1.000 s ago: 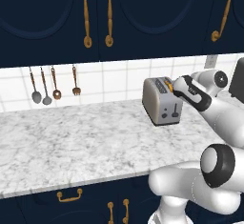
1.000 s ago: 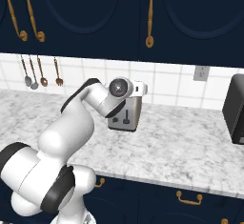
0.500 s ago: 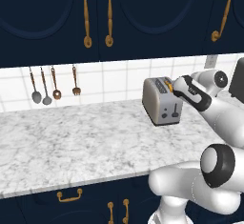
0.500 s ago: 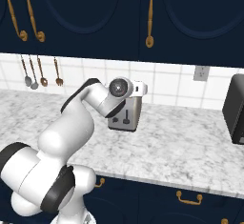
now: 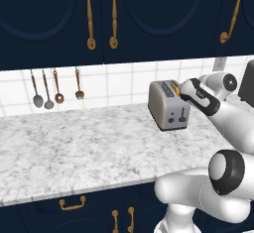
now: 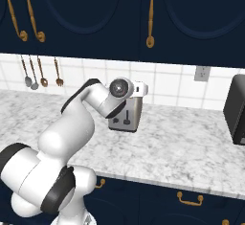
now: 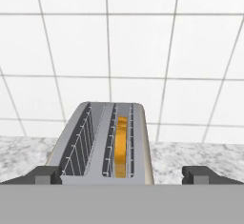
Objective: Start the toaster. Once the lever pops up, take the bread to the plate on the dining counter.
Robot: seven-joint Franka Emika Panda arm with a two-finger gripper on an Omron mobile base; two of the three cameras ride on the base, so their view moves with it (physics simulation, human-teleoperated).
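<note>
Nothing moved since the earlier frames: same arm pose, same scene. Fingers (image 7: 122, 176) spread wide, holding nothing, poised just above the near end of the toaster (image 5: 168, 105), tips (image 7: 47, 175) flanking its top in the hand view. Toaster upright on the marble worktop (image 5: 74, 143) near the tiled wall, bread (image 7: 121, 144) sunk in the right-hand slot as seen from the hand, dark lever (image 6: 117, 120) and dial on the narrow end face toward the robot.
</note>
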